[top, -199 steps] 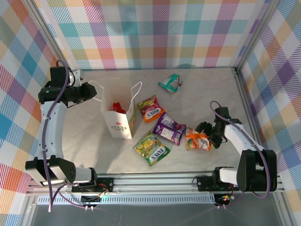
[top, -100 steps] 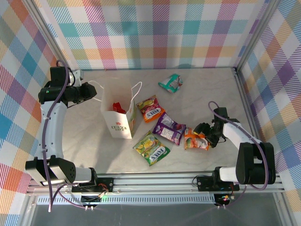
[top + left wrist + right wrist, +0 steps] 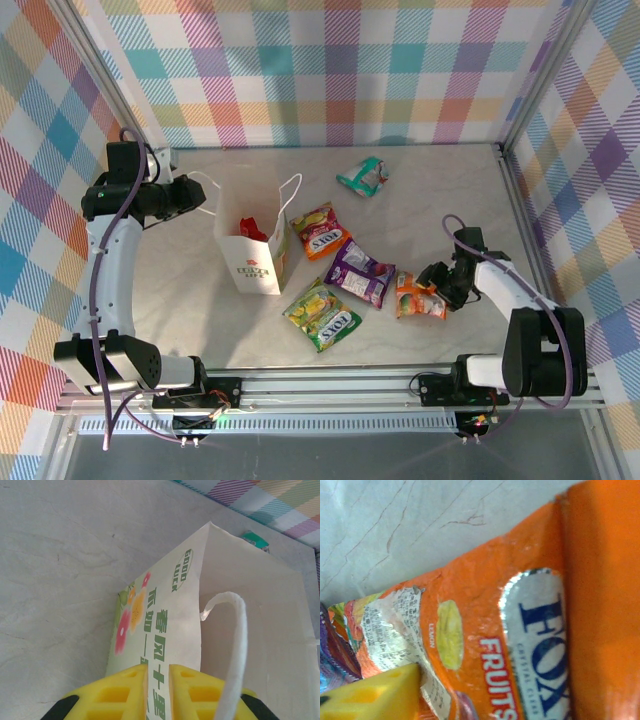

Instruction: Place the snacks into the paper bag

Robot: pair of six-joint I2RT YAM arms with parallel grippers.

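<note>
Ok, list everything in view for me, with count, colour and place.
bag: one, white with print, upright, left of centre
red packet: one, red, inside the bag
teal packet: one, teal, far side
far orange packet: one, orange, right of the bag
purple packet: one, purple, centre
green packet: one, green-yellow, near side
near orange packet: one, orange, right of the purple packet
table: one, pale marbled, under everything
walls: three, pastel plaid, around the table
left gripper: one, yellow fingers, at the bag's handle
right gripper: one, yellow finger, at the near orange packet

Pastel plaid walls [image 3: 340, 70], pale marble tabletop [image 3: 430, 200] — metal front rail [image 3: 340, 378]
</note>
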